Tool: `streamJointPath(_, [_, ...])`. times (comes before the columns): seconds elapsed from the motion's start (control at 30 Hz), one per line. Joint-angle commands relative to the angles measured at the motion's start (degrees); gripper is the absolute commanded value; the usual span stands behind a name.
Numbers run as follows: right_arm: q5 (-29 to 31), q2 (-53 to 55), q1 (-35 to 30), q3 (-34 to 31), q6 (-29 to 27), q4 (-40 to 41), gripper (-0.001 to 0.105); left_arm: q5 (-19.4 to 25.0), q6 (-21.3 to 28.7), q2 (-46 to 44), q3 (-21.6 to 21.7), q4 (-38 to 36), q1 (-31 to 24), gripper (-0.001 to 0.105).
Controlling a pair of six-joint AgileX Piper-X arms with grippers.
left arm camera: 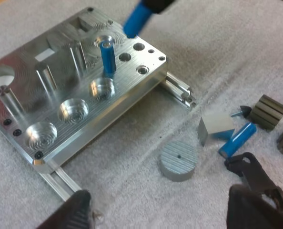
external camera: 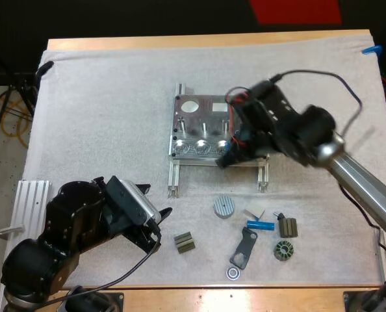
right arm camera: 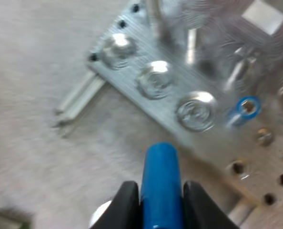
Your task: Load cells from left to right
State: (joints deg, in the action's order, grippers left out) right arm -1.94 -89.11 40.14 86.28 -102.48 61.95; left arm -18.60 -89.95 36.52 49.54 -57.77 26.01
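Observation:
The metal fixture (external camera: 196,127) lies mid-mat, with three round pockets along its near edge (right arm camera: 156,78). One blue cylinder (left arm camera: 107,57) stands upright in a hole just behind the pockets, also seen end-on (right arm camera: 245,109). My right gripper (external camera: 235,148) hovers at the fixture's near right corner, shut on a second blue cylinder (right arm camera: 161,183) that points toward the pockets; its tip shows above the fixture (left arm camera: 137,19). A third blue cylinder (external camera: 260,225) lies on the mat in front of the fixture (left arm camera: 237,140). My left gripper (external camera: 157,224) stands open and holds nothing, its fingers (left arm camera: 67,214) wide apart, high over the mat.
Loose parts lie in front of the fixture: a grey ribbed disc (external camera: 224,207), a pale block (external camera: 253,212), a dark ribbed block (external camera: 288,227), a green gear (external camera: 284,250), a black bracket (external camera: 244,247), a small ring (external camera: 232,272), an olive block (external camera: 184,242). A metal rail (external camera: 30,201) lies far left.

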Motion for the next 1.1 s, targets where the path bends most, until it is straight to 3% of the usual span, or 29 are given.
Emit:
streamJointPath(0.0, [2.48,-1.69,-0.82,2.18,-1.36,0.96,0.000,-0.11,0.21,-0.09,0.40,-0.32,-0.01,0.059])
streamJointPath(0.07, [5.56,-5.61,-1.96,5.68,-2.91,2.28,0.000,-0.11,0.21,-0.09,0.40,-0.86,-0.01,0.059])
streamJointPath(0.27, [7.41,-13.27,-5.24,12.63,-5.60,7.51,0.000,-0.11,0.21,-0.09,0.40,-1.37,-0.01,0.059])
streamJointPath(1.07, [7.63,-21.78,-6.59,12.71,-8.43,8.84,0.000,-0.11,0.21,-0.09,0.40,-1.47,-0.01,0.059])
